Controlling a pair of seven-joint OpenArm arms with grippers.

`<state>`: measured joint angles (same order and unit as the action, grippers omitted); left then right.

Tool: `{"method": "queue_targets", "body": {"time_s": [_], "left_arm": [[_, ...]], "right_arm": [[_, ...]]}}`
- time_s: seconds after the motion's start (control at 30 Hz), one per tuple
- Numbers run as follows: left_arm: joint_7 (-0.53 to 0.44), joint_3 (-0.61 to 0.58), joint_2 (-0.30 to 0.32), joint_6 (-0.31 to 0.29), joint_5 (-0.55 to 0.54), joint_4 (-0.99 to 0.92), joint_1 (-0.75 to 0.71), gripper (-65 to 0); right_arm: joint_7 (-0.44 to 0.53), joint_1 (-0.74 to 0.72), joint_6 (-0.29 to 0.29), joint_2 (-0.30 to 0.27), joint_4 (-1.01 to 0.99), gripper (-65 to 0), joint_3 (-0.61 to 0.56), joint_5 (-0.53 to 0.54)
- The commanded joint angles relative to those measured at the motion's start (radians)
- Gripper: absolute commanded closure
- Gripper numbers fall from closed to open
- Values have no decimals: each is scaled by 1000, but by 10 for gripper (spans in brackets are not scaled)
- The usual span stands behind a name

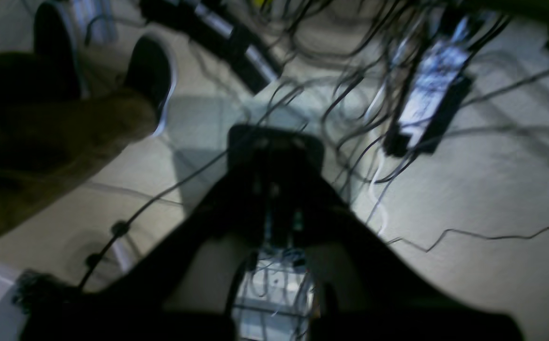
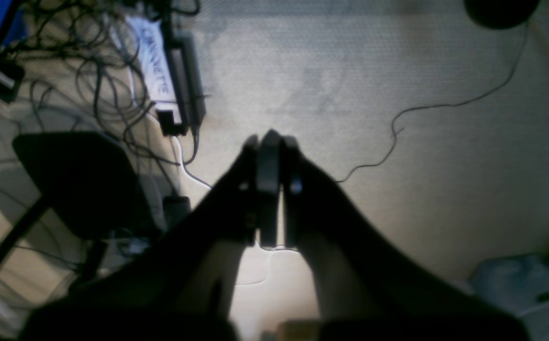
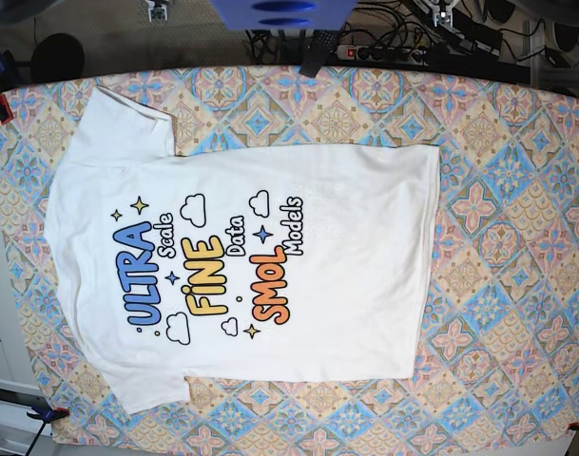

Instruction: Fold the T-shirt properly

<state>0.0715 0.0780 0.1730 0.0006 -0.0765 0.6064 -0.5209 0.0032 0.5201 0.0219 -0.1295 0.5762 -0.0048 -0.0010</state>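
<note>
The left gripper (image 1: 278,158) was found black along its fingers, broad at the base and tapering to narrow tips—surface detail blurred. The right gripper (image 2: 274,144) matched it in colour and taper, with dark grey tones low on the fingers. Both finger pairs were mirror-shaped, their inner edges straighter than the sloping outer ones. Screws, cables and markings—if any—could not be made out.

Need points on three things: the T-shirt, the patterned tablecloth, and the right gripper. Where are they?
T-shirt (image 3: 356,256): base view, blank white area near the hem.
Tablecloth (image 3: 508,285): base view, bare patch beyond the hem.
Right gripper (image 2: 272,142): right wrist view, between the fingertips.
</note>
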Motion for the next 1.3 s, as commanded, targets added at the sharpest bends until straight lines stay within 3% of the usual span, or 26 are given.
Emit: {"method": "queue_targets", "body": {"time_s": [0.0, 0.2, 0.4, 0.57, 0.67, 0.83, 1.03, 1.27], "left_arm": [[0, -1, 12, 2, -6, 39, -46, -11], [1, 1, 32, 2, -7, 347, -241, -11], [4, 1, 43, 2, -9, 682, -422, -11], [6, 6, 43, 2, -9, 953, -535, -11], [83, 7, 43, 2, -9, 1121, -578, -11], [297, 9, 43, 2, -22, 1369, -574, -11], [440, 10, 43, 2, -177, 1418, -434, -24], [587, 55, 36, 5, -397, 1407, -258, -197]], "right_arm": [[-6, 50, -20, -35, 37, 0, 7, 0], [-6, 203, -20, -78, 233, 0, 29, 12], [-6, 364, -20, -80, 465, 0, 161, 164], [-9, 483, -20, -81, 707, 0, 208, 178], [-64, 524, -20, -81, 865, 0, 223, 178], [-162, 538, -20, -81, 1103, 0, 256, 178], [-269, 533, -20, -81, 1273, 0, 256, 178], [-308, 476, -20, -78, 1310, 0, 233, 178]]}}
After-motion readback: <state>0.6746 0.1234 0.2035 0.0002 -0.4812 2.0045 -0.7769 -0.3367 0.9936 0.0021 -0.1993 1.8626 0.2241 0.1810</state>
